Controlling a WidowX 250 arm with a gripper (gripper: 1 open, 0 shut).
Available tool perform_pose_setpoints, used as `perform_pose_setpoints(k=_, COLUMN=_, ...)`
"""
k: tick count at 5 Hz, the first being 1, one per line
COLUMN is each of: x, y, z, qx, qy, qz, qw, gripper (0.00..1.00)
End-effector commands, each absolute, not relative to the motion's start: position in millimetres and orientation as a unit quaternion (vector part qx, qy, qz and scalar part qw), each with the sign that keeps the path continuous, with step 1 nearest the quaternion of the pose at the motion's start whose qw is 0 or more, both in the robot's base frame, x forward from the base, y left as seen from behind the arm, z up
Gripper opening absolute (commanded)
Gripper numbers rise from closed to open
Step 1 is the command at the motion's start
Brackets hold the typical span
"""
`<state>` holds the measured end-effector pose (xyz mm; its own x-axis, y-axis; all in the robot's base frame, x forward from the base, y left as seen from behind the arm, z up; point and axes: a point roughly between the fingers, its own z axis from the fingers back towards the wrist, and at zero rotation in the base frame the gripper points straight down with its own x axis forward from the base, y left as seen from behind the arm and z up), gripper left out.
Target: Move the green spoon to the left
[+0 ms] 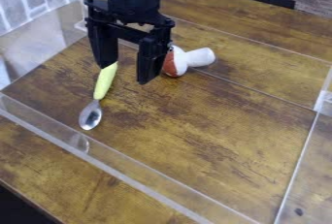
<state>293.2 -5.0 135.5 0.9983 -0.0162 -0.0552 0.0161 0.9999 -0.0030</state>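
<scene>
The gripper (127, 71) points straight down over the wooden tabletop (220, 141), fingers (100, 46) spread wide apart, clamped on nothing. The green spoon (100, 94) lies flat toward the tabletop's left edge, its handle beneath the gripper, bowl pointing to the near edge. A toy mushroom (184, 61) lies just beside the right finger.

The small spoon with yellow-green plastic handle and shiny silver metal bowl (99, 94) lies on the dark brown, streak-grained wooden bench (220, 141); the toy mushroom (183, 62) is red-brown capped, white-stemmed; the fingers (100, 46) are black.
</scene>
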Motion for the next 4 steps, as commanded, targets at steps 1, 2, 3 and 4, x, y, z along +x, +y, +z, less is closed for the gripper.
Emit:
perform_pose_setpoints(k=1, x=292, y=-7, z=125.0, qx=-0.003, qy=0.042, qz=-0.008, qw=0.999, gripper=1.0)
perform_pose_setpoints(k=2, x=296, y=-11, z=119.0, qx=-0.007, qy=0.048, qz=-0.011, qw=0.999, gripper=1.0)
perform_pose_setpoints(k=3, x=312, y=-24, z=117.0, qx=-0.013, qy=0.035, qz=-0.023, qw=0.999, gripper=1.0)
perform_pose_setpoints(k=4, x=336, y=-48, z=120.3, qx=-0.012, qy=0.01, qz=-0.05, qw=0.999, gripper=1.0)
